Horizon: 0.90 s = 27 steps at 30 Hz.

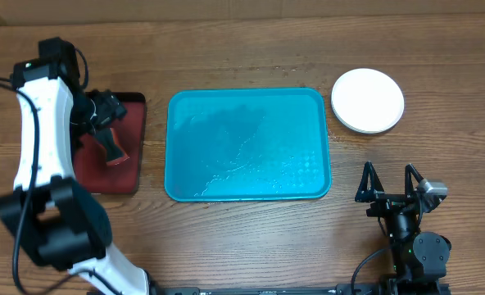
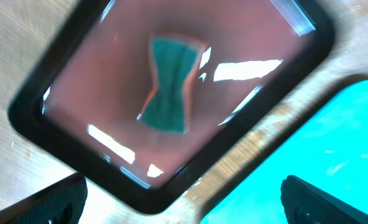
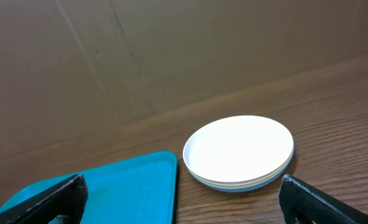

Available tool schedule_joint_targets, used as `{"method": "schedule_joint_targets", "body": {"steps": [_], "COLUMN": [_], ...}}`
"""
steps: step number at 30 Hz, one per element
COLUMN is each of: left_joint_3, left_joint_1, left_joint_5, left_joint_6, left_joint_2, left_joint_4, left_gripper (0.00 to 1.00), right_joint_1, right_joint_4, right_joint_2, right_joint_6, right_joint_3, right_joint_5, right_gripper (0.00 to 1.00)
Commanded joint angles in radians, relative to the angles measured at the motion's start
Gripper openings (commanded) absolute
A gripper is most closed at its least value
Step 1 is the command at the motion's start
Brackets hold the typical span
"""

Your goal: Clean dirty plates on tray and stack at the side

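I take the turquoise tray [image 1: 248,144] as the reference for all positions. It lies flat at the middle of the wooden table [image 1: 251,246], and its floor carries wet streaks and droplets. The three plates [image 1: 368,100] form one stack on the table just beyond the tray's far right corner, close to the rim but apart from it. The white plate is on top with a plain white face. In the right wrist view I see a yellow-green edge and a light blue edge beneath it. A dark red tray with a black rim [image 1: 132,176] lies just left of the turquoise tray, with a strip of table between them. On it lies a waisted sponge [image 2: 168,87], green face up with an orange edge. The left gripper [image 2: 184,202] hangs over the dark red tray with jaws spread wide, holding nothing and clear of the sponge. The right gripper [image 1: 387,170] sits to the right of the turquoise tray's near right corner, jaws spread wide and empty, facing the plates.
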Motion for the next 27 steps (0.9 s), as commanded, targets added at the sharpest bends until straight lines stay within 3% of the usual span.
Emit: {"method": "schedule_joint_targets", "body": {"steps": [1,10,16,27], "left_joint_3": [-0.068,-0.405,-0.683,-1.005], "left_joint_1": [-0.045,-0.146,-0.159,-0.161], "left_joint_5": [0.021,0.167,0.187,0.195], "left_joint_6": [0.053,0.382,0.421,0.528], "left_joint_2": [-0.164,-0.477,-0.725,-1.049], "left_joint_4": [0.082,0.350,0.502,0.730], "left_gripper": [1.00,1.00,1.00,1.00], "right_joint_1": [0.006,0.006,0.006,0.006], "right_joint_4": [0.005,0.005,0.005,0.005], "right_joint_2": [-0.011,-0.011,-0.011,-0.011], "right_joint_6": [-0.007,-0.007,-0.007,-0.007], "right_joint_3": [-0.010,-0.010,-0.010,-0.010], "right_joint_5": [0.010,0.010,0.010,0.010], "right_gripper": [1.00,1.00,1.00,1.00]}}
